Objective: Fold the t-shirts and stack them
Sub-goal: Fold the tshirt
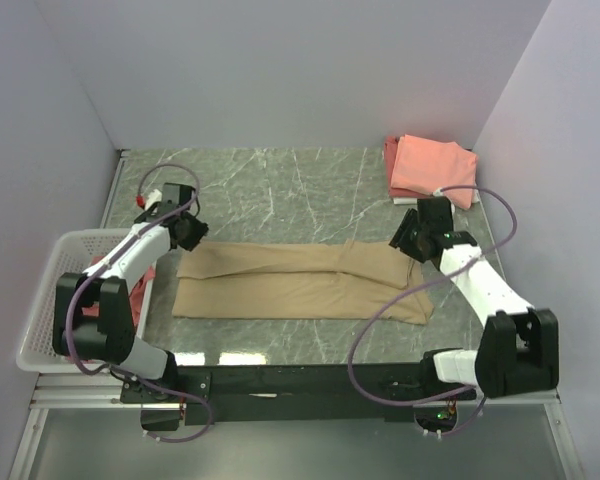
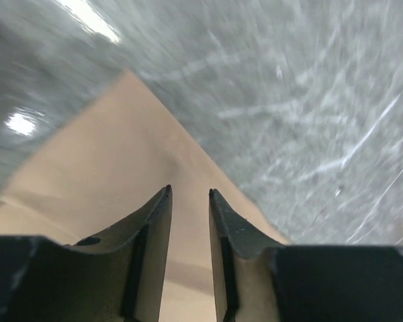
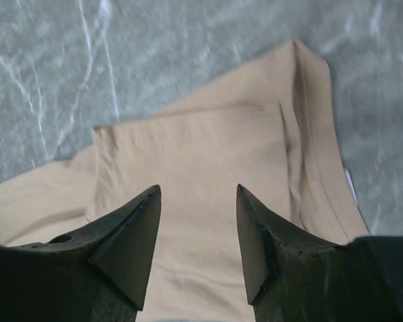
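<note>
A tan-beige t-shirt lies flat on the marble table, folded lengthwise into a long strip. My left gripper hovers over its far left corner. In the left wrist view the left gripper is open, with only tan shirt below the gap. My right gripper is over the strip's far right end. Seen from the right wrist, the right gripper is open above the folded tan cloth and holds nothing. A folded salmon-pink t-shirt rests on a dusty red one at the back right.
A white mesh basket stands off the table's left edge, with salmon cloth showing inside it behind the left arm. Plain walls close in the table at the back and on both sides.
</note>
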